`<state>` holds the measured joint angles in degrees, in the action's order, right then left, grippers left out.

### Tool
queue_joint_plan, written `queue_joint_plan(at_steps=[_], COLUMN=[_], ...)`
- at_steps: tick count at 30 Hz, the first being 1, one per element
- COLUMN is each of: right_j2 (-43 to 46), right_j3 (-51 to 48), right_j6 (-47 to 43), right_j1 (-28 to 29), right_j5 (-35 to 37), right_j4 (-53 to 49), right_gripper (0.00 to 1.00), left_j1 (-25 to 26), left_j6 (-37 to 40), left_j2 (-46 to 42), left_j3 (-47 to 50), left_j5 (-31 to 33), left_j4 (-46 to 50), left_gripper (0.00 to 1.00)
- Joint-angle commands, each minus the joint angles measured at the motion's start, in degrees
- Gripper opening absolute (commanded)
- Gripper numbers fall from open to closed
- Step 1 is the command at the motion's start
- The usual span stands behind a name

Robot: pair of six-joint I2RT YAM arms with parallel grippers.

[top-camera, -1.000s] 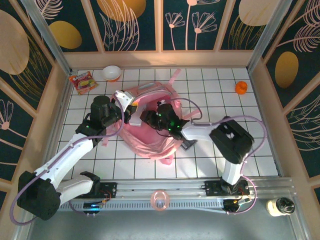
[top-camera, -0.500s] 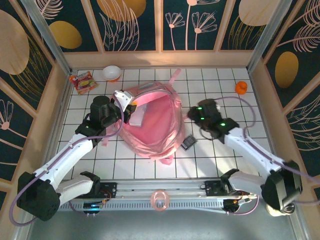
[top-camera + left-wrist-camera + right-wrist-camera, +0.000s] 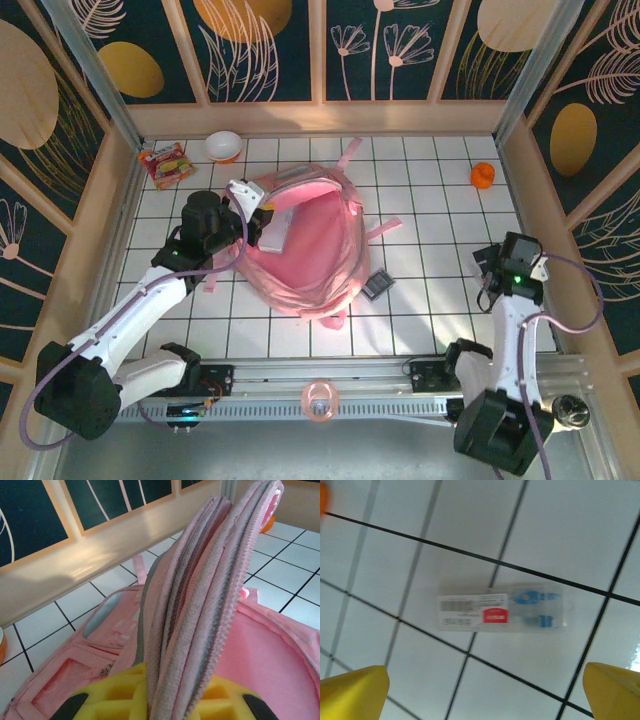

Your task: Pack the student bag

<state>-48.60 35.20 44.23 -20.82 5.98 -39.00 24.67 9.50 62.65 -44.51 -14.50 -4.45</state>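
Note:
The student bag point(image 3: 315, 255) is a large pink backpack lying open in the middle of the tiled table. My left gripper point(image 3: 263, 226) is shut on the bag's zipped rim. In the left wrist view the bunched pink fabric and zipper point(image 3: 200, 595) rise from between the yellow fingers point(image 3: 115, 695), and the pink lining point(image 3: 270, 655) shows to the right. My right gripper point(image 3: 497, 272) stands open over the right side of the table, away from the bag. Below it lies a flat clear packet point(image 3: 502, 612) with a white and red label, between and beyond the yellow fingertips point(image 3: 355, 690), untouched.
A small dark flat item point(image 3: 377, 285) lies just right of the bag. An orange object point(image 3: 483, 175) sits at the far right, a white bowl point(image 3: 224, 146) and a snack packet point(image 3: 167, 163) at the far left. A pink ring point(image 3: 319, 400) rests on the front rail.
My right arm pulled out of the bag's opening and swung to the right side of the table, its jaws spreading wide. The left gripper kept hold of the bag's rim.

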Motion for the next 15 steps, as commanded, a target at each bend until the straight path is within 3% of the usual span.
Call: queue_joint_plan(at_steps=[1,7,15], right_j2=[-3.8,0.7,1.8], right_j3=[1.1,-4.1,-5.4], right_j6=[-1.3,9.8,35.1], right_j1=[-3.4,-6.7,-6.8], right_j5=[-4.0,-11.5,-8.5], right_j4=[0.8,9.5,6.1], right_gripper=[0.99,0.99,0.97], left_j1=[-0.1,-0.1,-0.1], left_j6=[-2.2,-2.4,-3.0], left_j2=[-1.1,-1.0,-0.3], left_j3=[-3.5,-3.0,-2.9], left_j5=[-1.4,-1.5,-2.0], left_j4=[-7.1,-7.3,-8.0], left_gripper=[0.0,0.0,0.0])
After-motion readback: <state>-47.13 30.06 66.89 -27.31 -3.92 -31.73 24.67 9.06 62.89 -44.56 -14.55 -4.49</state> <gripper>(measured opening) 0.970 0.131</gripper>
